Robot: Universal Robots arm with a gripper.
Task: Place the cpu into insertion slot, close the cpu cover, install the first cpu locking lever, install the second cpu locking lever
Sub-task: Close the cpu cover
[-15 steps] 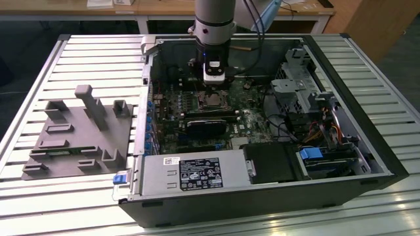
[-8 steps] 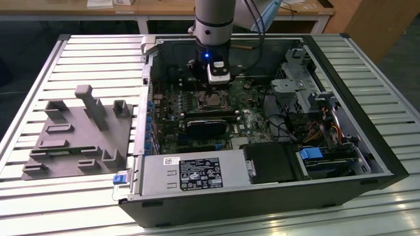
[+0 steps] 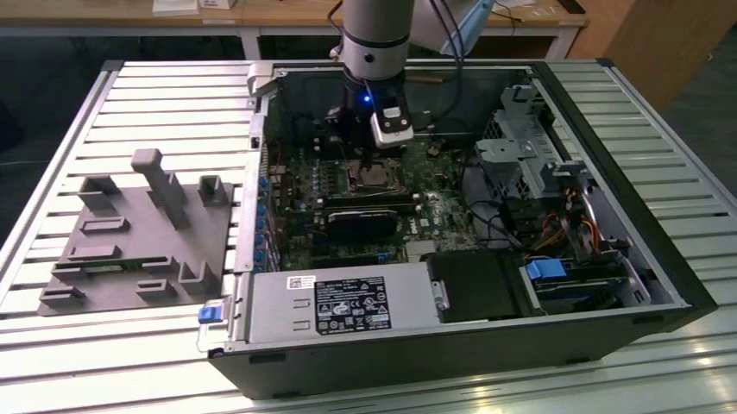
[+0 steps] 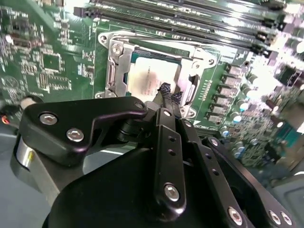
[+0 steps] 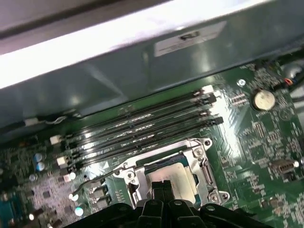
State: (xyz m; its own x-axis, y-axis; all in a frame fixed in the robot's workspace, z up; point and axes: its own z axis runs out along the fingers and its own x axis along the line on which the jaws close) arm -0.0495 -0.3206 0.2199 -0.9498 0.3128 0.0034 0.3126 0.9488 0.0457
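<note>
The cpu (image 4: 148,78) lies flat in the insertion slot (image 4: 194,84), its silver-grey top showing through the cut-out of the cpu cover (image 4: 117,66), which is folded down over it. The slot sits on the green motherboard (image 4: 57,57), near the middle of the board, with the long black memory slots (image 5: 142,127) running along one side of the cover. In the first wrist view a thin metal lever (image 5: 97,176) stretches out from the cover's corner towards the board's edge; whether it is latched I cannot tell. The hand (image 4: 166,93) hangs straight above the cpu, its two narrow fingertips (image 5: 156,185) clenched together with nothing between them, their tips just over the chip's top or touching it. The board lies inside an open computer case (image 3: 645,259) that rests on the slatted worktop (image 3: 69,362). A grey moulded fixture (image 3: 138,241) sits by the worktop's edge at the exterior view's left, beside the case
</note>
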